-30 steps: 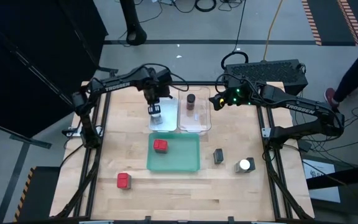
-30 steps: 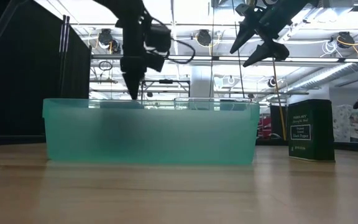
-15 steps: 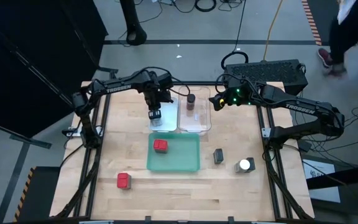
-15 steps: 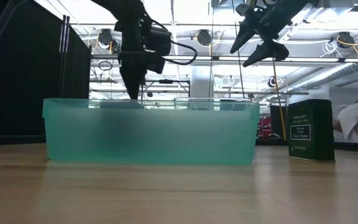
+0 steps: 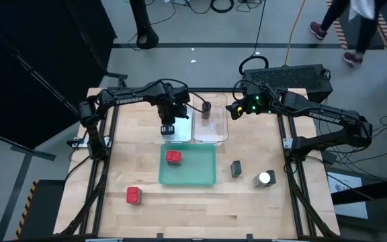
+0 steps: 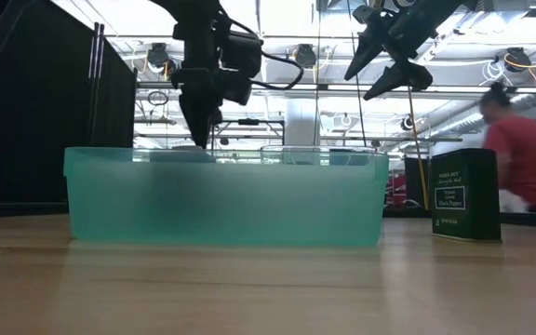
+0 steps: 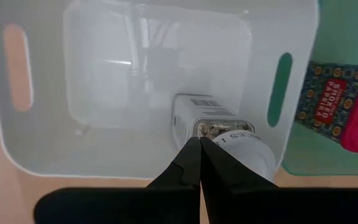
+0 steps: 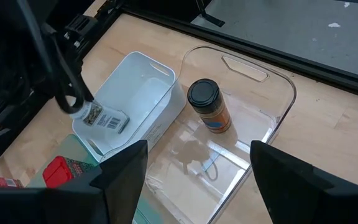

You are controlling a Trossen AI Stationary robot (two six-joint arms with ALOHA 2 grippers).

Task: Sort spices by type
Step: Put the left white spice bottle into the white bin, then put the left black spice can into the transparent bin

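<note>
Above the white tray, just up and left of the centre of the overhead picture, the left gripper hangs with its two fingers pressed together, holding nothing. A white-lidded jar lies tipped on its side inside that tray, directly below the fingertips. Judging from this, that jar is already in a tray and the left arm is still busy at it.

To the right of the white tray sits a clear tray with a brown dark-lidded jar standing upright in it. Below both, at the centre, a green tray holds one red tin. A second red tin stands alone on the table at the lower left. A dark grey tin and another white-lidded jar stand near each other at the lower right, outside any tray.

The right gripper waits at the upper right, raised above the clear tray, its fingers spread fairly wide and empty.

The next move probably calls for the left arm to stay over the white tray and work at the tipped jar.

All of this rests on a pale wooden table in a metal frame, on a grey floor with cables, under bright ceiling lights; a person in red is at the right edge of the table-level picture
</note>
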